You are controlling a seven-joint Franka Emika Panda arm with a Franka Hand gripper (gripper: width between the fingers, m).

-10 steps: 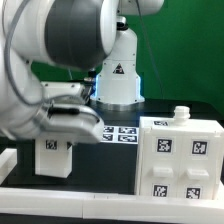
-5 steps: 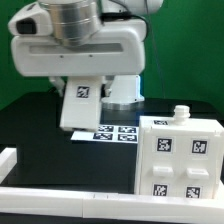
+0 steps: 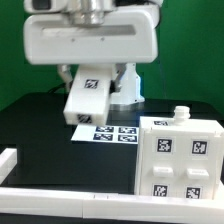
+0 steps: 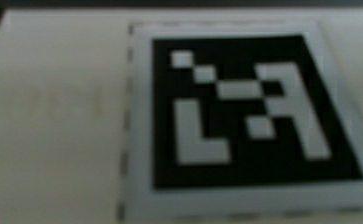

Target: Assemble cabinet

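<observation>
Grasp: we see gripper (image 3: 92,72) clamped on tagged white block (image 3: 88,100) (tilted) | place: aloft, toward exterior view's left of cabinet (image 3: 180,152)

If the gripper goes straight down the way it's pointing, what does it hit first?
Likely the black table top, met first by the white block the gripper holds; depth is unclear.
</observation>
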